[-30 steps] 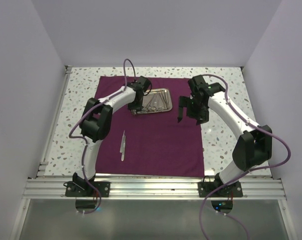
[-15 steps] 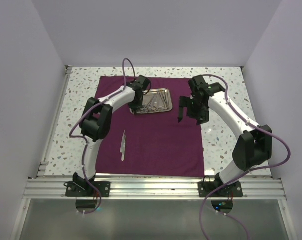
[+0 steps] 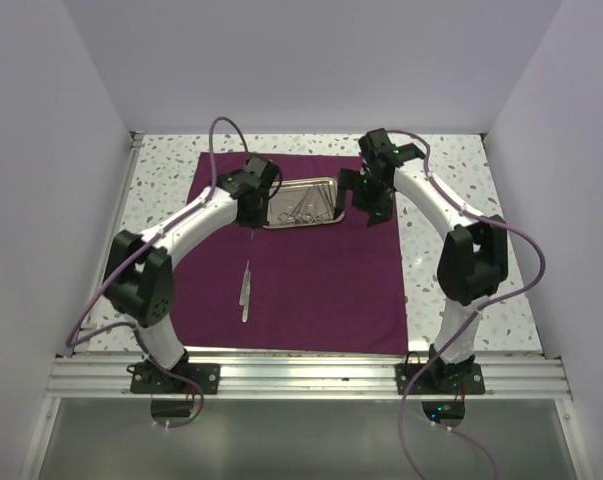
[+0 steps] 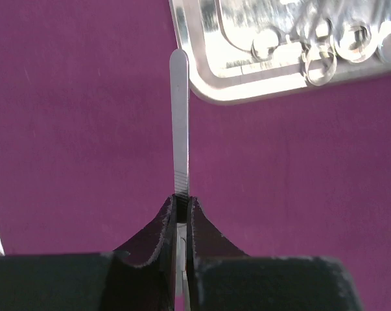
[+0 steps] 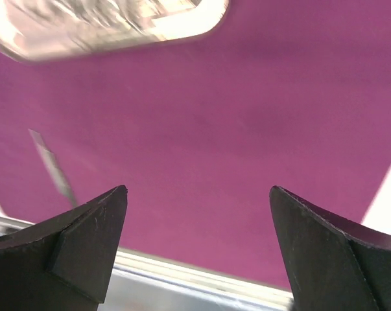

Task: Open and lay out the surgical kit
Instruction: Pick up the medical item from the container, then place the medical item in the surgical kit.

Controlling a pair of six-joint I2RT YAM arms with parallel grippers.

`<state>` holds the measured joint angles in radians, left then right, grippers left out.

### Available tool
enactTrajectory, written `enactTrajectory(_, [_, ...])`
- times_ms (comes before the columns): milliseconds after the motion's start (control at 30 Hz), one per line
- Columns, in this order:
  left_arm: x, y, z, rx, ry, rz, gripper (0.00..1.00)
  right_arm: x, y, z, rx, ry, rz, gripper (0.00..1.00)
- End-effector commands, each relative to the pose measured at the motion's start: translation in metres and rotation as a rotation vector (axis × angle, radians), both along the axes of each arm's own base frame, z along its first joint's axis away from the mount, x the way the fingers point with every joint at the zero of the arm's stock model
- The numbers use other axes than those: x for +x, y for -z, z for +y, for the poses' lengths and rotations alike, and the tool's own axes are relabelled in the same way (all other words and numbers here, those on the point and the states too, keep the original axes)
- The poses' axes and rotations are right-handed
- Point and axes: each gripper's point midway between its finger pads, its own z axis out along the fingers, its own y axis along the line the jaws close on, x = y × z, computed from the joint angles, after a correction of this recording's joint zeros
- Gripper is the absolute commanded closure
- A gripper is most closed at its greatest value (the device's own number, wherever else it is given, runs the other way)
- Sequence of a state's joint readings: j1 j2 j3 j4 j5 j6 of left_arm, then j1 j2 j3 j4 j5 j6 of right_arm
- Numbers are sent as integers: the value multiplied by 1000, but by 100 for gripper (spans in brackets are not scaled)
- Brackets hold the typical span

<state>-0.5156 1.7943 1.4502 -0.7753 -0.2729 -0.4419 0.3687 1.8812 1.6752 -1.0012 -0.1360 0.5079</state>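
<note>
The maroon cloth [image 3: 321,290] lies spread flat on the bench. The steel tray [image 4: 247,94] sits at its 12 o'clock with the ring-handled instruments [image 4: 318,61] inside, and two thin instruments are laid out side by side toward 8 o'clock.

The left tool [image 4: 181,204] is pinched nearly closed on the middle of a thin flat instrument [image 4: 179,123]. The far tip of this points at the tray's corner, and whether it touches the rim cannot be told. The right tool [image 5: 196,189] hangs wide open and empty at the tray's 3 o'clock.

The step in hand looks like placing this piece:
- Carry it toward the laid-out instruments and set it down parallel to them but apart.
- Keep it level — held by the middle, it may tilt.
- Lower it until it rests on the cloth before letting go, without dragging the fabric.
</note>
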Motion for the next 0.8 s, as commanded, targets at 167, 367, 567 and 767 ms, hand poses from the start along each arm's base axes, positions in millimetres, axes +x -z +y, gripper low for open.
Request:
enactTrajectory(167, [-98, 15, 11, -71, -11, 74, 100, 89, -17, 69, 179, 0, -139, 7])
enactTrajectory(367, [-136, 38, 26, -71, -37, 137, 98, 131, 2, 90, 188, 40, -181, 9])
enactTrajectory(567, [-148, 49, 32, -64, -64, 167, 18, 150, 19, 96, 160, 77, -210, 16])
enactTrajectory(767, [-145, 39, 36, -40, -58, 152, 15, 153, 42, 71, -19, 109, -230, 22])
